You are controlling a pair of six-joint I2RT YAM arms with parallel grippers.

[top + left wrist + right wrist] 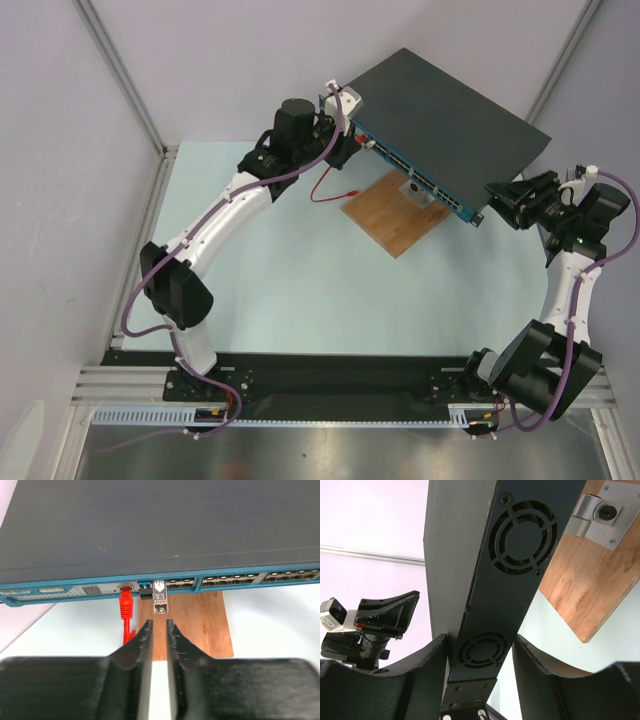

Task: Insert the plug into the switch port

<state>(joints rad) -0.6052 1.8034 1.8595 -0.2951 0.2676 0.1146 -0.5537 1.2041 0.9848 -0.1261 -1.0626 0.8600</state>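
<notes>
Left pincer [159, 626], barely parted, empty, lower right of the plug [125, 603] seated in the switch port [124, 588]; right pincer [480, 642] clamps the switch [520, 545].

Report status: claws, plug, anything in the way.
Left claw narrowly open, empty. Right claw clamped on end of wide dark-grey network switch. Red-booted plug appears seated in teal-front socket. Grey metal module protrudes alongside, not blocking.

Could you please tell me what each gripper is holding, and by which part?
The right gripper appears to clamp the wide dark-grey network switch by its vented side end. The left gripper holds nothing.
</notes>
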